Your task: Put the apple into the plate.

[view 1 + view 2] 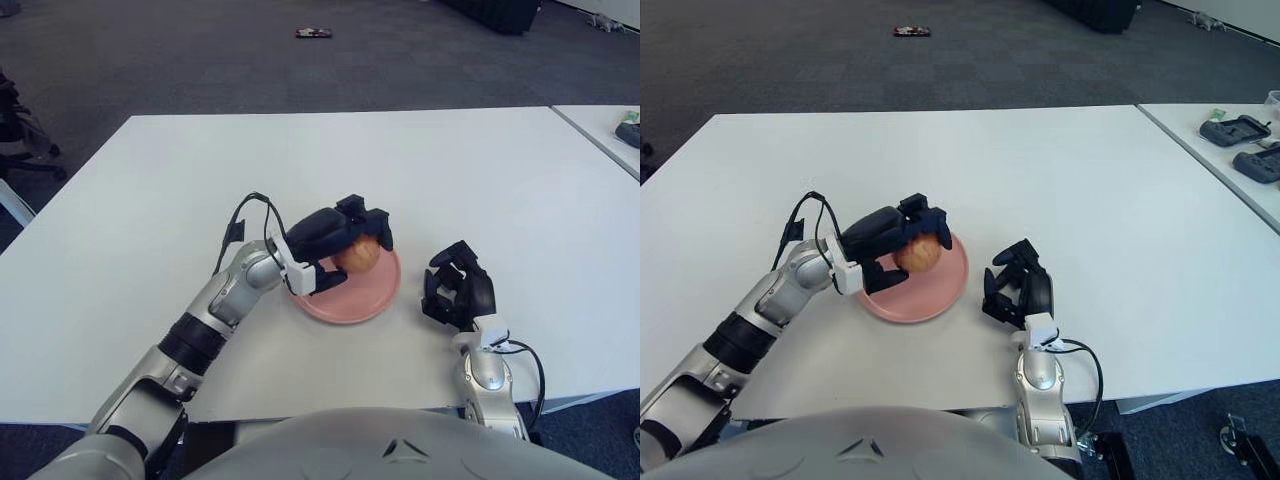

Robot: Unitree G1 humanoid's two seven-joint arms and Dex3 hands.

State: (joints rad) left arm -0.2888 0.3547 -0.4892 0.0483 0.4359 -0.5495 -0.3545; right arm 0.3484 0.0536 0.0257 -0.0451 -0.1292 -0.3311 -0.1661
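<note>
Pink and round, the plate lay at the centre of the frame on the white table. Over it we saw the left hand with its fingers closed around the apple. Just right of the plate, the right hand showed curled fingers grasping nothing.

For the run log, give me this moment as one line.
left hand: holding apple over plate | right hand: idle right of plate | release: not yet

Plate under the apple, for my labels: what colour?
Plain pink round plate, clearest in the left eye view.
</note>
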